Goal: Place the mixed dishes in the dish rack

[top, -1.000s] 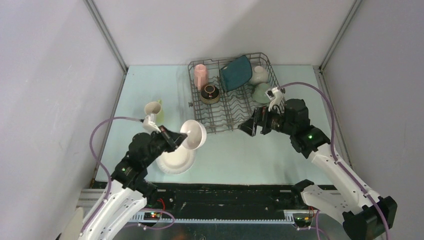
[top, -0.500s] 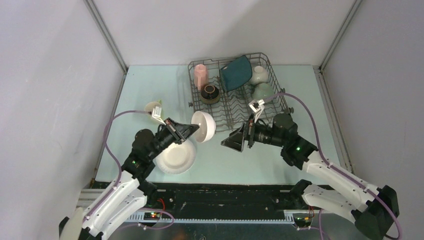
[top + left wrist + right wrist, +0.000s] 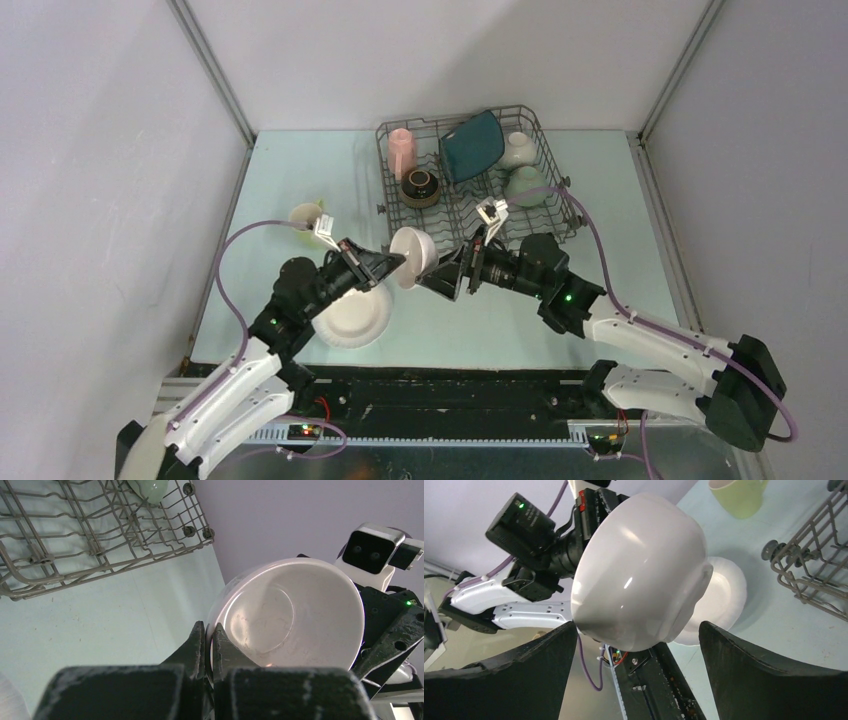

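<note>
Five dishes (image 3: 472, 145) sit in the dish rack (image 3: 383, 170); just outside its near-left corner the left gripper (image 3: 393, 262), shut, pinches the white bowl (image 3: 412, 257) by the rim, the empty right gripper (image 3: 438, 272) spread wide around it, while round white plate (image 3: 350, 318) and yellow-green mug (image 3: 305, 213) wait farther left.

Dish rack (image 3: 445, 215): one.
Bowls: four. Brown bowl (image 3: 420, 186), pale green bowl (image 3: 525, 185) and pale bowl (image 3: 517, 150) sit inside the rack. White bowl (image 3: 413, 256) is just off its near-left corner.
Mugs: two. Pink mug (image 3: 402, 152) inside, yellow-green mug (image 3: 305, 214) to its left.
Plates: two. Dark teal plate (image 3: 472, 146) inside, round white plate (image 3: 350, 318) near-left, well apart.
</note>
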Tool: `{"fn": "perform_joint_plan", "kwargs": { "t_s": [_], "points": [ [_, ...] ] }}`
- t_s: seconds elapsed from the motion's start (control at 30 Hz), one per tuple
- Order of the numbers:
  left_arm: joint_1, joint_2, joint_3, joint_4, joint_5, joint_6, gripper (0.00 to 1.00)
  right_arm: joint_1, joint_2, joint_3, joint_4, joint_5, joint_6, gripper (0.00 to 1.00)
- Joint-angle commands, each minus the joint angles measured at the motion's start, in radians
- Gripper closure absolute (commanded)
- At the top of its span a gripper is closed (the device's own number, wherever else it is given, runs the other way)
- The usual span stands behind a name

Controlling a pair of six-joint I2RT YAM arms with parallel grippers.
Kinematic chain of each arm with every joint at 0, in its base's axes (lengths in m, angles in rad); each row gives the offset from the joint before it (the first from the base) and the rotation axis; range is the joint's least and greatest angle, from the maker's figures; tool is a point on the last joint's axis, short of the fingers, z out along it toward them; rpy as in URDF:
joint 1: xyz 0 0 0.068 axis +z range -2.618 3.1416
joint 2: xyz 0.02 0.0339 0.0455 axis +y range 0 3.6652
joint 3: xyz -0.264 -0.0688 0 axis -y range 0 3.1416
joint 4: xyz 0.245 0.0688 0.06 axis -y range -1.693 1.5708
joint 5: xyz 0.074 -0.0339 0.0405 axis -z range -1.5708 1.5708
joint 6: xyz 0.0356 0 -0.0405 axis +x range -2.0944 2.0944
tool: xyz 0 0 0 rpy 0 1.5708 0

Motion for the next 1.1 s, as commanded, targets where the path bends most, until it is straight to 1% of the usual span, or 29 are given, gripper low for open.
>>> {"fn": "perform_joint_plan", "kwargs": {
  "t_s": [0.0, 0.13, 0.2, 0.23, 0.27, 0.3, 0.33, 0.37, 0.4, 0.43, 0.47, 0.5, 0.53, 0.57, 0.6, 0.63, 0.67, 0.7, 0.73, 0.8, 0.83, 0.93, 1.07],
  "points": [
    [-0.022, 0.007, 0.053, 0.026, -0.044, 0.013, 1.0, 0.022, 0.014, 0.049, 0.066, 0.088, 0.026, 0.11],
    [-0.04, 0.01, 0.073, -0.024, -0.088, 0.05, 1.0, 0.034, 0.005, 0.049, 0.054, 0.128, 0.026, 0.2],
    [-0.044, 0.008, 0.078, -0.035, -0.105, 0.068, 1.0, 0.035, -0.001, 0.049, 0.042, 0.146, 0.024, 0.28],
    [-0.047, 0.009, 0.078, -0.037, -0.109, 0.07, 1.0, 0.035, -0.003, 0.049, 0.036, 0.152, 0.023, 0.38],
    [-0.047, 0.009, 0.079, -0.037, -0.114, 0.074, 1.0, 0.035, -0.006, 0.049, 0.034, 0.153, 0.02, 0.44],
    [-0.049, 0.009, 0.078, -0.036, -0.115, 0.075, 1.0, 0.036, -0.006, 0.049, 0.035, 0.154, 0.019, 0.58],
    [-0.05, 0.01, 0.078, -0.032, -0.113, 0.079, 1.0, 0.035, -0.006, 0.049, 0.035, 0.154, 0.02, 0.65],
    [-0.05, 0.014, 0.078, -0.03, -0.107, 0.08, 0.99, 0.034, -0.006, 0.049, 0.035, 0.156, 0.022, 0.76],
    [-0.05, 0.016, 0.079, -0.026, -0.103, 0.088, 0.97, 0.034, -0.006, 0.048, 0.032, 0.156, 0.024, 0.8],
    [-0.051, 0.019, 0.08, -0.026, -0.099, 0.092, 0.86, 0.03, -0.008, 0.049, 0.029, 0.159, 0.024, 0.86],
    [-0.051, 0.02, 0.083, -0.035, -0.101, 0.099, 0.71, 0.028, -0.011, 0.049, 0.019, 0.161, 0.022, 0.9],
    [-0.051, 0.02, 0.086, -0.044, -0.109, 0.103, 0.64, 0.018, -0.017, 0.051, 0.01, 0.174, 0.015, 0.92],
    [-0.051, 0.017, 0.089, -0.062, -0.113, 0.11, 0.51, 0.011, -0.019, 0.055, -0.025, 0.182, 0.008, 0.94],
    [-0.05, 0.013, 0.089, -0.073, -0.129, 0.112, 0.47, -0.003, -0.024, 0.072, -0.046, 0.194, -0.016, 0.95],
    [-0.05, 0.006, 0.09, -0.093, -0.137, 0.118, 0.41, -0.013, -0.026, 0.099, -0.106, 0.207, -0.03, 0.97],
    [-0.051, 0.001, 0.091, -0.104, -0.156, 0.122, 0.39, -0.037, -0.029, 0.115, -0.144, 0.218, -0.065, 0.98],
    [-0.051, -0.009, 0.092, -0.128, -0.164, 0.129, 0.35, -0.049, -0.031, 0.146, -0.221, 0.249, -0.085, 0.99],
    [-0.051, -0.015, 0.092, -0.152, -0.182, 0.132, 0.33, -0.076, -0.033, 0.16, -0.256, 0.267, -0.12, 0.99],
    [-0.051, -0.029, 0.096, -0.16, -0.198, 0.142, 0.3, -0.11, -0.035, 0.188, -0.329, 0.298, -0.135, 0.99],
    [-0.051, -0.048, 0.101, -0.208, -0.22, 0.162, 0.26, -0.172, -0.03, 0.228, -0.433, 0.33, -0.173, 1.0],
    [-0.051, -0.053, 0.104, -0.232, -0.227, 0.174, 0.25, -0.192, -0.026, 0.24, -0.494, 0.335, -0.193, 1.0],
    [-0.051, -0.077, 0.11, -0.27, -0.24, 0.2, 0.23, -0.282, 0.004, 0.302, -0.6, 0.414, -0.261, 1.0],
    [-0.051, -0.088, 0.113, -0.298, -0.241, 0.233, 0.21, -0.319, 0.09, 0.395, -0.73, 0.528, -0.376, 1.0]
  ]
}}
